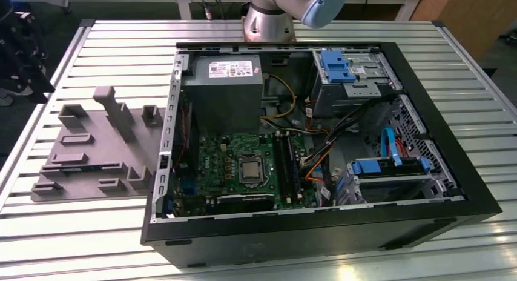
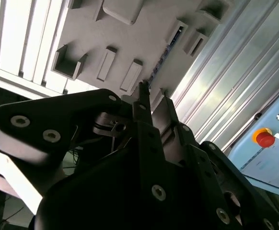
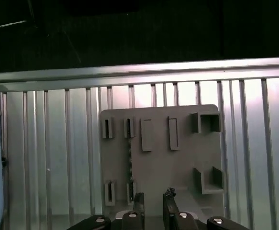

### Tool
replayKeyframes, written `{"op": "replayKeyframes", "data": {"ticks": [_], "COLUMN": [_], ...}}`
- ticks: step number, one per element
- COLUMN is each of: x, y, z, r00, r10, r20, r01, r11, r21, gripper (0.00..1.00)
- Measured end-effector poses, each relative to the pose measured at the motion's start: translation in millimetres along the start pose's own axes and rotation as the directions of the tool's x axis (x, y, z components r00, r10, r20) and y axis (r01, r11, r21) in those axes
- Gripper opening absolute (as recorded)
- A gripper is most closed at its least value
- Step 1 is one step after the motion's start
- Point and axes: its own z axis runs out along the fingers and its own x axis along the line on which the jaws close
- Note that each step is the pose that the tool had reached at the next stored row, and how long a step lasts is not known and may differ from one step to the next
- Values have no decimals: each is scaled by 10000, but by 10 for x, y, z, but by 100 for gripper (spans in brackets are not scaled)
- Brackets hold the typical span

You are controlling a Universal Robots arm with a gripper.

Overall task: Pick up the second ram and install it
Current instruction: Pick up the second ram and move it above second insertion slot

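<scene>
Hovering over grey moulded plastic holder tray (image 3: pixel 163 167) | black two-finger gripper (image 3: pixel 153 197) jaws spread, empty | thin blue-green ram strip (image 3: pixel 129 160) stands on edge in tray slot, apart from fingers (image 3: pixel 138 208) | we judge risk: strip sits off jaw gap, finger could hit its edge

Black gripper (image 2: pixel 154 94) slightly parted, grey fixture (image 2: pixel 144 28) beyond, perhaps the second ram (image 2: pixel 167 50), a thin strip along it

You're seeing a black pincer (image 2: pixel 154 93), plain grey fixture (image 1: pixel 89 148), silver ribbed worktop (image 1: pixel 81 232). The second ram (image 2: pixel 166 53) reads blue-green. Case (image 1: pixel 323 232) is black, motherboard (image 1: pixel 218 166) green, drive brackets (image 1: pixel 335 66) blue, plus a red button (image 2: pixel 265 138) on a pale-blue panel (image 2: pixel 273 165).
</scene>
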Motion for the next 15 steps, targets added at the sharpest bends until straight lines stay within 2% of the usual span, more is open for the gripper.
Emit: {"op": "replayKeyframes", "data": {"ticks": [4, 15], "x": [0, -1], "y": [0, 0], "z": [20, 47], "r00": [9992, 9991], "r10": [-406, -424], "r20": [-6, -4], "r01": [406, 424], "r11": [9992, 9991], "r21": [4, 8], "gripper": [30, 30]}}
